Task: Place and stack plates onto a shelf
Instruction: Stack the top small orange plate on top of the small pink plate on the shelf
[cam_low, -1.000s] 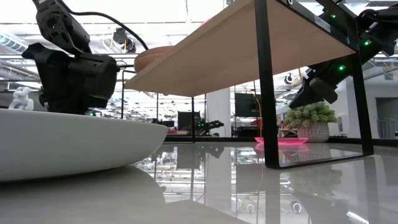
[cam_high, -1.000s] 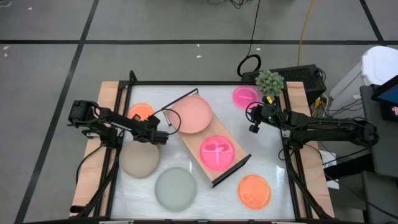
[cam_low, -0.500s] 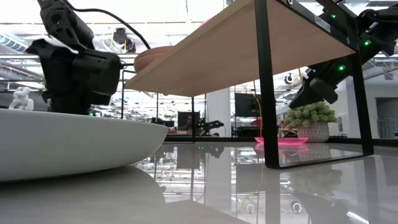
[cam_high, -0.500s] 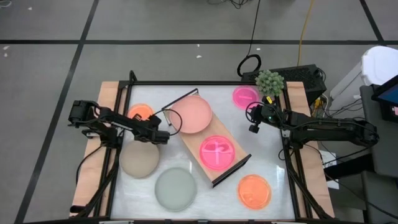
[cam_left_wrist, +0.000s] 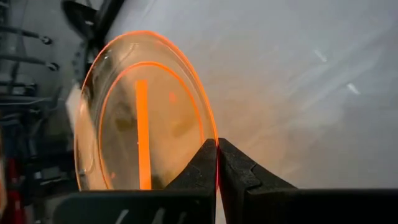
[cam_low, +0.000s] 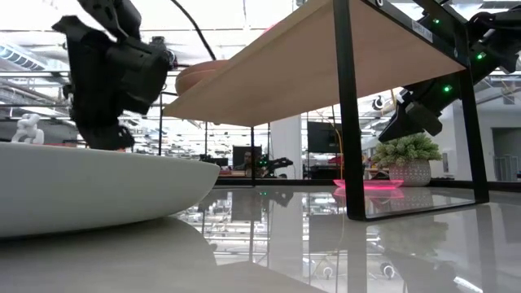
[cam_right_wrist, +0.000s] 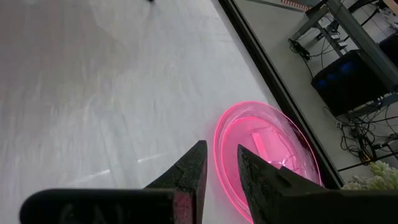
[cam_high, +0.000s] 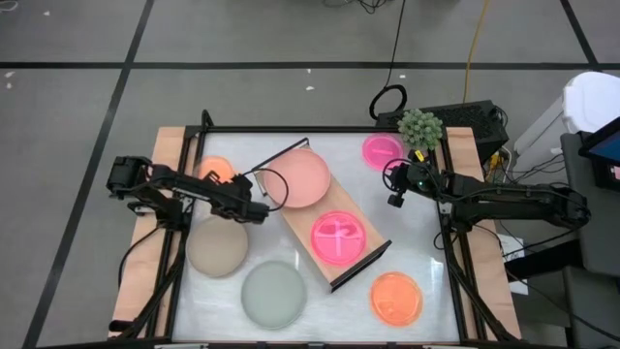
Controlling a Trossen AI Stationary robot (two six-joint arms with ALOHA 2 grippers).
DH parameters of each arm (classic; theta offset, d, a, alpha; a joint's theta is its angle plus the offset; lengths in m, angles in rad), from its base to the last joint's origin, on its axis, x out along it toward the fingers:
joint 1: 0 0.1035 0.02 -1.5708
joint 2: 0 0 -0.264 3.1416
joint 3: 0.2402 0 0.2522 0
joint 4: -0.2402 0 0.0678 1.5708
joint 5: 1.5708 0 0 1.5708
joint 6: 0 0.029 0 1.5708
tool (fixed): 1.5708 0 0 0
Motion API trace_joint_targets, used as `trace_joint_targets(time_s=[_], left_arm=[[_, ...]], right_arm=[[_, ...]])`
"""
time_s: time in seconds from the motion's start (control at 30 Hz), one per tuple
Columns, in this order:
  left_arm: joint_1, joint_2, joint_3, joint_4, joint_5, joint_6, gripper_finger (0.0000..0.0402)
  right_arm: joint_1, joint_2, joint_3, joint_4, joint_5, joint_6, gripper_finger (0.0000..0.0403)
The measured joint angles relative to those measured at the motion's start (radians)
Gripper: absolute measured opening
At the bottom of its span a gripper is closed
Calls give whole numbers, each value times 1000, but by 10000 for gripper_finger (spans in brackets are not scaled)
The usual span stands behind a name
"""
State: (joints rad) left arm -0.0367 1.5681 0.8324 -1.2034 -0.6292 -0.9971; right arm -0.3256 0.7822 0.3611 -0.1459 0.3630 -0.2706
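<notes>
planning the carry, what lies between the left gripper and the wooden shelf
Only bare white tabletop, per the high view. The left gripper, clamped on the translucent orange plate, sits beside the light-wood shelf.

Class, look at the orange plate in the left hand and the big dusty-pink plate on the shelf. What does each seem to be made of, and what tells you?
Orange plate: probably clear tinted plastic, glossy; the table shows through it and its rim glows. The left hand pinches its edge. Dusty-pink plate: opaque and matte, with no glare; perhaps ceramic or melamine, which the look leaves open. The shelf looks like light wood.
</notes>
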Motion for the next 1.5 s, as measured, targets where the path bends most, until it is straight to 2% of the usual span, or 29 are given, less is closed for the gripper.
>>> trace_joint_targets(time_s=[0.53, 0.87, 1.0, 1.27, 1.5], left_arm=[[-152, -87, 370, -375, 0, -60, 3], [-230, -126, 669, -367, 0, 159, 3], [-257, -123, 750, -361, 0, 233, 3], [-269, -121, 789, -315, 10, 391, 3], [-268, -115, 789, -114, 43, 640, 3]], right_arm=[[0, -1, 0, 0, -1, -1, 75], [0, -1, 0, 0, -2, 0, 75], [0, -1, 0, 0, -2, -1, 75], [0, -1, 0, 0, -2, -2, 75], [0, -1, 0, 0, -2, -2, 75]])
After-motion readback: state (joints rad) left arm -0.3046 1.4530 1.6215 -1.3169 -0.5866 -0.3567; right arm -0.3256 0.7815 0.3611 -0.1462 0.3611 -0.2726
